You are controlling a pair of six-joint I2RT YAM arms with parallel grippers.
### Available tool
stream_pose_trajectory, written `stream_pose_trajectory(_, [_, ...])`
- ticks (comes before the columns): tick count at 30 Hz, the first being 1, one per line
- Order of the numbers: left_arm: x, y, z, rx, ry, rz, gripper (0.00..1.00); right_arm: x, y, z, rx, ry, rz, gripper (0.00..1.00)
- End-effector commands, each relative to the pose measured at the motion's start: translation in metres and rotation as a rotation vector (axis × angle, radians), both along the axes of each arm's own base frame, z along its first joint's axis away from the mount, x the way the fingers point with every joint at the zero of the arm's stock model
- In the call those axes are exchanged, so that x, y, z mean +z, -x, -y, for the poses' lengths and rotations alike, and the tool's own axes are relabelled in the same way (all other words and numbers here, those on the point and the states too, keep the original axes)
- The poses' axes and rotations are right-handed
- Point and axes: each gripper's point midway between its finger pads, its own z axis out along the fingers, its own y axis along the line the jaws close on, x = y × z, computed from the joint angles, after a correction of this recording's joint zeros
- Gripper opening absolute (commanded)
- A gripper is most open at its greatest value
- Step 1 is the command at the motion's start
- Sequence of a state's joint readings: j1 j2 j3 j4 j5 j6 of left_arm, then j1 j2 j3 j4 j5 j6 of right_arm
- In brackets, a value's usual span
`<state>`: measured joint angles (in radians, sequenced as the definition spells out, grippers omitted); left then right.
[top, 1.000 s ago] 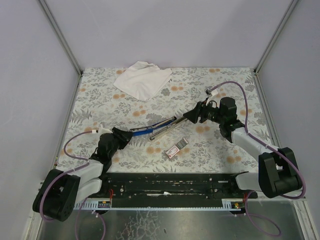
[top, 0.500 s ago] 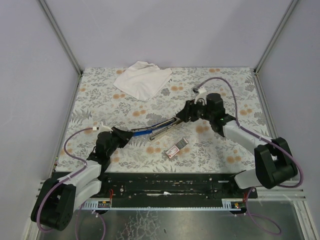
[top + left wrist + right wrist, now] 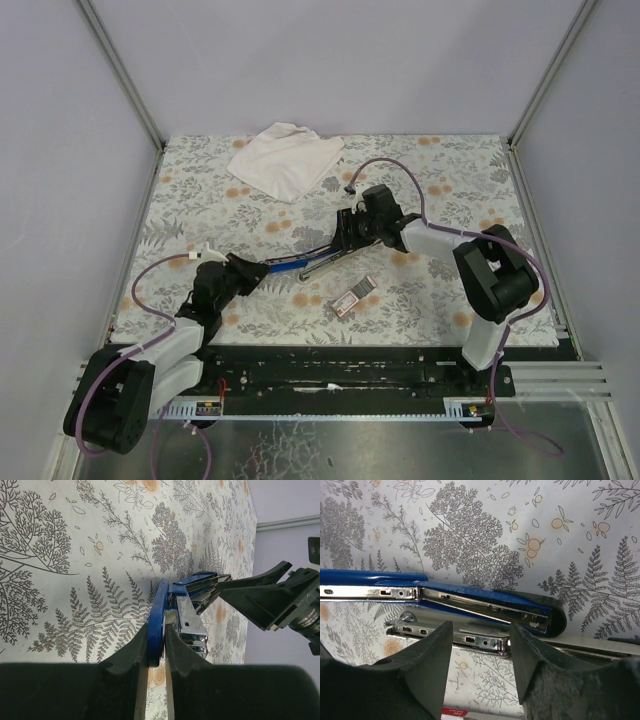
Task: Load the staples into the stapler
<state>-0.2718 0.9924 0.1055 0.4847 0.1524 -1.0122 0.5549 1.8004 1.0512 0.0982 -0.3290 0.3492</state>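
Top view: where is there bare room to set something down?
Bare: far right corner, beyond the right claw; left side, between cloth and left claw. Crowded: the middle, where both claws are at the stapler, box just nearer.

My left arm (image 3: 185, 335) lay stretched low from its base, reaching forward and to the right. My left hand (image 3: 156, 632) was pinched tight, its two fingers (image 3: 130, 655) pressed on either side of the blue arm of the stapler (image 3: 160, 600). My right arm (image 3: 485, 275) rose from its base and bent sharply left at the elbow, the forearm running leftward. My right hand (image 3: 481, 635) pointed toward my left one, its fingers (image 3: 427, 665) parted with a clear gap between them. The two hands faced each other, near but apart.
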Motion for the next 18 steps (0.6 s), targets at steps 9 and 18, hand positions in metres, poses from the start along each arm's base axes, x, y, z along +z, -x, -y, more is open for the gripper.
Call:
stream_pose_trajectory(9, [-0.009,0.009,0.004,-0.051,-0.018,-0.033,0.00,-0.001,-0.021,-0.003,-0.049,0.059,0.022,0.54])
stream_pose_trajectory(18, [-0.011,0.009,0.005,-0.067,-0.029,-0.029,0.00,-0.010,-0.028,0.010,-0.102,0.133,0.032,0.54])
